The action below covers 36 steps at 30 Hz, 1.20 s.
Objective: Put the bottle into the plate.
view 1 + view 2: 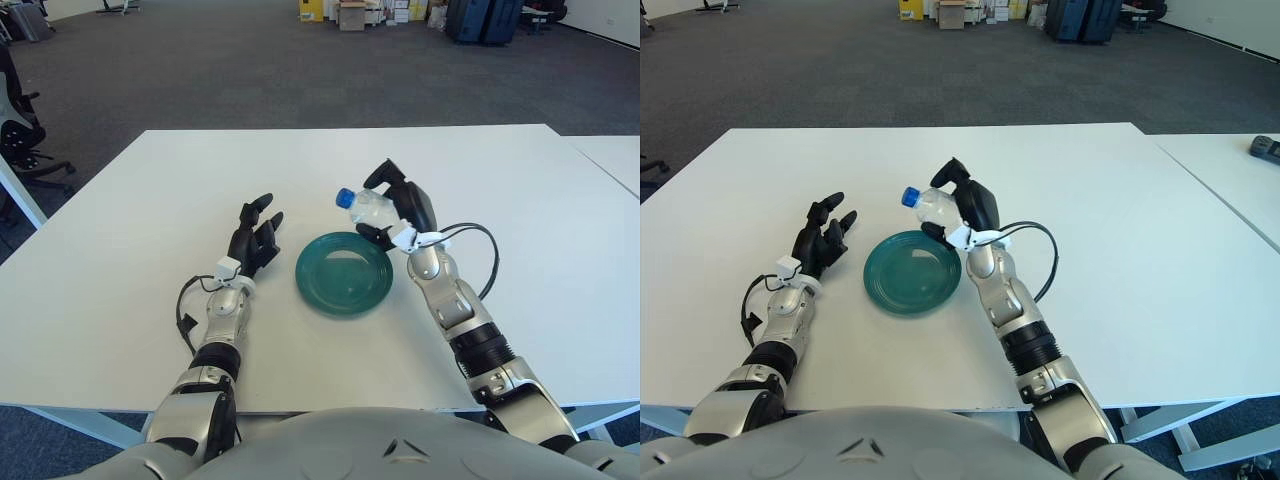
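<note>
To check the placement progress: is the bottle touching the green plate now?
Apart. In the right eye view the bottle, held tilted in the right hand, hangs above the plate's far rim, with white table visible between.

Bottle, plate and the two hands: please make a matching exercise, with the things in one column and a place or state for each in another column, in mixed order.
Things:
1. bottle
2. plate
3. left hand
4. right hand

States:
A. lies flat on the white table, nothing in it
B. open fingers, to the left of the plate
C. held tilted, blue cap toward the left, above the plate's far right rim
D. closed around the bottle

Pairs: 1-C, 2-A, 3-B, 4-D
</note>
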Available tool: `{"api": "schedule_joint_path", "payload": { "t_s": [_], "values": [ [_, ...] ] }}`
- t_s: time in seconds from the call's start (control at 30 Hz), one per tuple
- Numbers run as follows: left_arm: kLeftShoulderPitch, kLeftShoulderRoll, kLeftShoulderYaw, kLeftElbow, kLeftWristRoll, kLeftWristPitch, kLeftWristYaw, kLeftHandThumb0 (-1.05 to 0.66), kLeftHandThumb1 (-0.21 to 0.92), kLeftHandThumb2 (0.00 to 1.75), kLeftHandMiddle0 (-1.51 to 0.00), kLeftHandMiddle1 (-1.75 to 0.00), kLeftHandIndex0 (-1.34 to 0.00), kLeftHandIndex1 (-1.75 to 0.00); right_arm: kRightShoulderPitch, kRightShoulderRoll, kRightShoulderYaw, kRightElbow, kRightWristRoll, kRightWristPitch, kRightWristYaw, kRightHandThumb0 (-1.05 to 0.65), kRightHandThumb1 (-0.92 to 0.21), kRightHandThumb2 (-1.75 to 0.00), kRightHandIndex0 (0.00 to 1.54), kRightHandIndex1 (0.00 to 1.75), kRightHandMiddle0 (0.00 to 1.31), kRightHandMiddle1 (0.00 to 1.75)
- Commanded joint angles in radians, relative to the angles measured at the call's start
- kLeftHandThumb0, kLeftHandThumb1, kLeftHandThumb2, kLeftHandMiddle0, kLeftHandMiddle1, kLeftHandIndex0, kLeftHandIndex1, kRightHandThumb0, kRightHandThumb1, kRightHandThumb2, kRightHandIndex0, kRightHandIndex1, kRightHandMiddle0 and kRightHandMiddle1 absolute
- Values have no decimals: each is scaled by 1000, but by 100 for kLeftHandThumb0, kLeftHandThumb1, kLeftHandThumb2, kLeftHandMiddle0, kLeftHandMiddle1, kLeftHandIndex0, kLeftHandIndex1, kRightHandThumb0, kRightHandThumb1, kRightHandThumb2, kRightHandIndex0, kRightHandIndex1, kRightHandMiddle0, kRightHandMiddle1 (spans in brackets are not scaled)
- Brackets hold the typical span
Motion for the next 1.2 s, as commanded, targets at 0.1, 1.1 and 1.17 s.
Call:
{"api": "schedule_joint_path", "payload": {
  "t_s": [0.1,1.1,1.17],
  "values": [
    [-4,-5,-1,10,3,-3,14,-80,92,90,-57,-2,-5,-84,-1,11,31,-14,-33,1,27,0,-6,-159,82,167,58,175],
    [6,-10,1,3,1,-11,14,-81,92,92,-54,0,-3,-84,13,10,67,-20,-36,15,134,0,-3,-161,85,166,60,175],
    [6,-10,0,3,2,-11,16,-81,92,92,-55,0,-3,-84,12,3,68,-17,-25,2,153,0,-5,-158,84,162,60,175]
  ]
}}
